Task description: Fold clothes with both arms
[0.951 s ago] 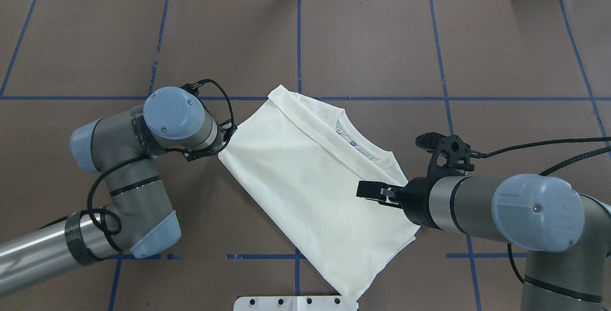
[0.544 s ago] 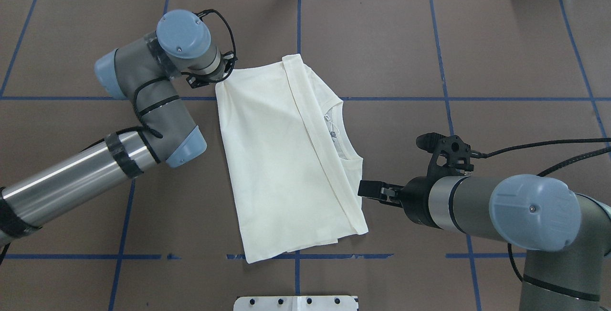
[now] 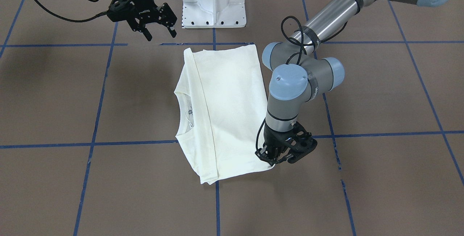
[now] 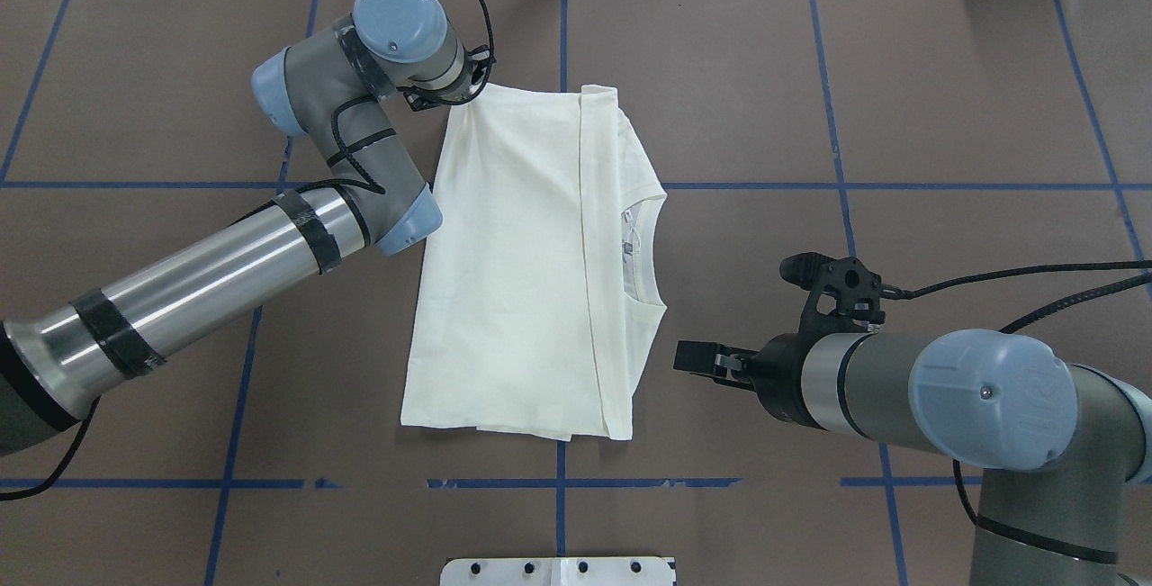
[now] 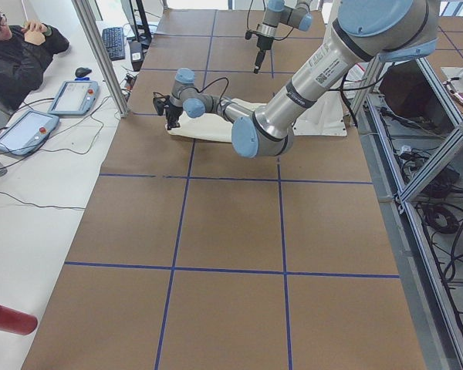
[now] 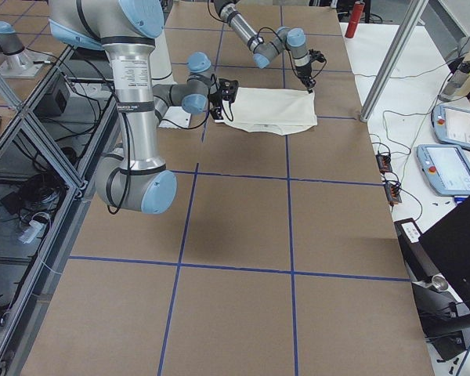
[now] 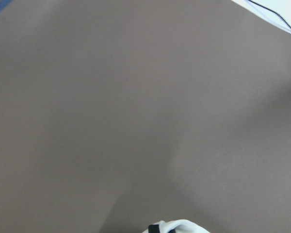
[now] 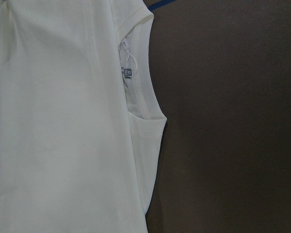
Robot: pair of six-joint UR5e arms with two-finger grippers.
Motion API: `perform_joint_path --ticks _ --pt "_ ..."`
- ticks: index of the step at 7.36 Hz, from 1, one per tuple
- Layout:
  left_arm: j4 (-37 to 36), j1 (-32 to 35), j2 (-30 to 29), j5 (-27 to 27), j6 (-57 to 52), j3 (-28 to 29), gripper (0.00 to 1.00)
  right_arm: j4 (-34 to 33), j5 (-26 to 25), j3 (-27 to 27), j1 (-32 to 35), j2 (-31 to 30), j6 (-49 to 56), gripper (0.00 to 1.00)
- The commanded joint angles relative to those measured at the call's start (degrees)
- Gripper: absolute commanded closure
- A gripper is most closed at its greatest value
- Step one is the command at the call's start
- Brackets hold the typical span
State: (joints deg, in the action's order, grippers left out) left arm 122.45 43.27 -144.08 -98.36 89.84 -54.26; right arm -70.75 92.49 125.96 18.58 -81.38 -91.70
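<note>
Lying flat on the brown table [image 4: 945, 118], the cream T-shirt [image 4: 513, 280] is a folded rectangle, plain back up, no print showing. Its long axis runs from the robot's near side to the far side. The neck opening [image 4: 643, 244] sits on the long edge facing the right arm.

The left gripper [image 3: 272, 158] is down at the far corner [image 3: 266, 165] on the left arm's side. Its fingers are pinched on that corner, and the left wrist view shows a scrap of white cloth between the tips, so it reads as grasping the shirt. From those fingers the whole garment stretches back toward the robot and across toward the right arm.

The right gripper [image 3: 161, 34] has its fingers spread and holds nothing. It hovers off the cloth, just beside the near end of the neck-side edge. The shirt lies ahead of its fingertips, toward the left arm, with the collar a little farther out from the robot.

Judgement: a next fold across the long axis needs both far corners or both near ones. The right gripper is nearer the near corner on its side than the far one, and the left gripper holds only one far corner, so the grips are mismatched.
</note>
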Motion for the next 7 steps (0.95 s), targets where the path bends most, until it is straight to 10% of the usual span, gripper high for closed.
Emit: perform_joint_path --ticks 1,3,4,7 --pt "0.9 0.3 0.9 0.9 -4.3 1.4 1.00 0.0 0.0 -0.2 0.0 0.1 0.0 0.00" --pt "0.9 0.5 1.3 0.9 -4.4 1.3 1.00 0.0 -0.1 -0.4 0.1 0.0 0.0 0.00" --pt "1.1 0.5 1.8 0.9 -5.0 1.2 0.02 0.0 -0.1 -0.7 0.2 0.0 0.1 0.00" --pt "-0.5 4.8 10.4 -10.3 -12.7 -15.2 0.00 -2.4 0.6 -6.7 1.7 5.4 3.2 0.00"
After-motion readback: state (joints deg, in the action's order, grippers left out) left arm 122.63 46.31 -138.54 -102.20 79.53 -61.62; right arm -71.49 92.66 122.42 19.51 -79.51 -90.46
